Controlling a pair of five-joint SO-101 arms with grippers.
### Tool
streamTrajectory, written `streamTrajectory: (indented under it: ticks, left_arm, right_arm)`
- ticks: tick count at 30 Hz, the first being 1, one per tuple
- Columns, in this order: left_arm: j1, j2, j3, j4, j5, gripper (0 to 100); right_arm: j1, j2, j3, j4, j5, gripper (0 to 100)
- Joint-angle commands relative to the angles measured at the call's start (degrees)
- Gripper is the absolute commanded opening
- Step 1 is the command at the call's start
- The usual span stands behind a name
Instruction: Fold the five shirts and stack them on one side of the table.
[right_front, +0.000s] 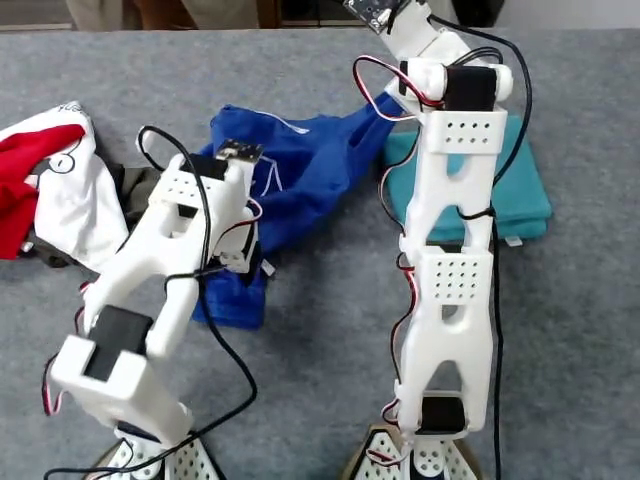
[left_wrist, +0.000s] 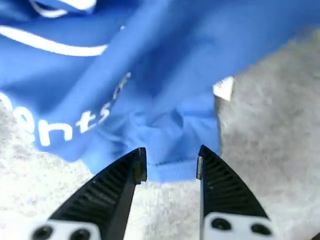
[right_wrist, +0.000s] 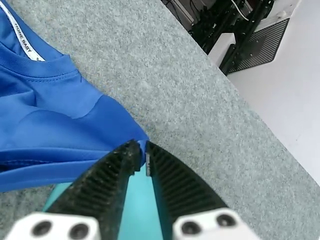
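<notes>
White perforated arms end in black, seemingly ribbed grippers.

Table: grey, finely flecked.

Blue shirt: royal blue, with white lettering and white curved stripes. White tape with small dark print inside the collar, and a white tag at one edge.

Teal shirt: plain teal.

White shirt: white, with a small dark outline mark.

Red shirt: plain red.

Dark shirt: dark olive-grey, no pattern legible.

Left arm and right arm: white shells dotted with holes, black motor blocks.

Cables: black, with red and white strands beside them.

Left gripper and right gripper: black ribbed fingers on white bases.
</notes>
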Motion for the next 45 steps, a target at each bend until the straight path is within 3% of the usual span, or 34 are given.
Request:
streamTrajectory:
  ticks: [1,5,10,14,21,26,36,45]
  left_arm:
    - [1.3,-5.1,-1.8,3.1,-1.8,17]
    - [7.6,-5.7,0.3,5.5,-1.2,17]
    - [13.9,-5.7,9.8,-4.9,5.5,17]
    - [14.0,-5.6,14.8,-13.6,10.6,18]
    - [9.5,-5.5,18.5,-19.9,13.5,17]
    - [9.4,-5.5,19.8,-17.4,13.2,17]
    - [11.7,-6.1,7.1,1.8,13.2,17]
    - [13.1,-5.6,14.4,-3.8,13.5,17]
  right_arm:
    - [0.5,-1.0,-2.1,-0.8,0.4,0.2]
    - [0.5,-1.1,-2.1,-0.8,0.4,0.2]
    - [0.5,-1.1,-2.1,-0.8,0.3,0.2]
    - [0.7,-1.1,-2.1,-1.0,0.3,0.2]
    - [0.7,-1.1,-2.1,-1.0,0.3,0.2]
    - [0.7,-1.1,-2.1,-1.0,0.3,0.2]
    - [0.4,-1.1,-2.1,-0.8,0.3,0.2]
    - [0.6,-1.1,-2.1,-0.8,0.3,0.2]
